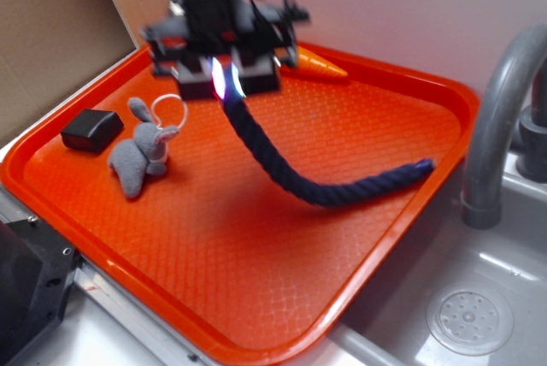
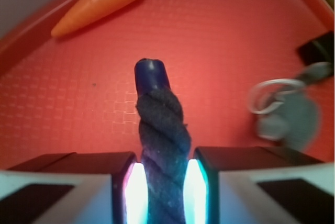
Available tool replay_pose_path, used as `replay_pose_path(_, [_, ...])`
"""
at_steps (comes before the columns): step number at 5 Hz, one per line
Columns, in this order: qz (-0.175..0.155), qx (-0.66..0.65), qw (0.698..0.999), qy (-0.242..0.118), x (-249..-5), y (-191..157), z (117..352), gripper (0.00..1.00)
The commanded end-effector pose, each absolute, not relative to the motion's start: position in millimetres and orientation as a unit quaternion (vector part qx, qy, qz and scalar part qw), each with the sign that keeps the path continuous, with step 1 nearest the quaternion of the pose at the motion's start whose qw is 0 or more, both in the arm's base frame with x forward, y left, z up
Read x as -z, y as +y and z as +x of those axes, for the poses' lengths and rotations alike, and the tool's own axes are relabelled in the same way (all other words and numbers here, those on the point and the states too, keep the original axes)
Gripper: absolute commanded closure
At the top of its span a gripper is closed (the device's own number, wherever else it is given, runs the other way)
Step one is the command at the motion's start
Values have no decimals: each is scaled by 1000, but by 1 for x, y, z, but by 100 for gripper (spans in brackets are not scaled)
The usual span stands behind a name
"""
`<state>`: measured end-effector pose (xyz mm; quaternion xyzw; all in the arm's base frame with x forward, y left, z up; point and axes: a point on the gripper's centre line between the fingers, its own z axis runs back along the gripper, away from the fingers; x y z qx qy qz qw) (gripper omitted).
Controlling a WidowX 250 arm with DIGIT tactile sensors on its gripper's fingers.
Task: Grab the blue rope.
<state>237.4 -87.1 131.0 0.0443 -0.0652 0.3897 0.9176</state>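
Observation:
The blue rope (image 1: 295, 174) is a thick navy twisted rope with bright blue capped ends. One end hangs from my gripper (image 1: 227, 80); the rest curves down and lies on the orange tray (image 1: 256, 280), its far end at the right. In the wrist view the rope (image 2: 163, 140) stands between my two glowing pads (image 2: 137, 190), and its blue cap sticks out beyond them. My gripper (image 2: 163, 187) is shut on the rope and holds it above the tray's back left part.
An orange toy carrot (image 1: 320, 64) lies at the tray's back edge. A grey plush bunny with a white ring (image 1: 141, 150) and a black block (image 1: 91, 129) lie at the left. A grey faucet (image 1: 500, 118) and a sink (image 1: 470, 315) are at the right.

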Motion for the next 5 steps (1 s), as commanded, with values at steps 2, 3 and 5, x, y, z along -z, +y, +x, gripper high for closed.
replay_pose_path(2, [-27,-351,933,-76,-229,-32,216,100])
replay_pose_path(3, [-31,-336,938,-84,-247,-25,203,100])
replay_pose_path(5, [-63,-323,941,-77,-245,-9,206,100])
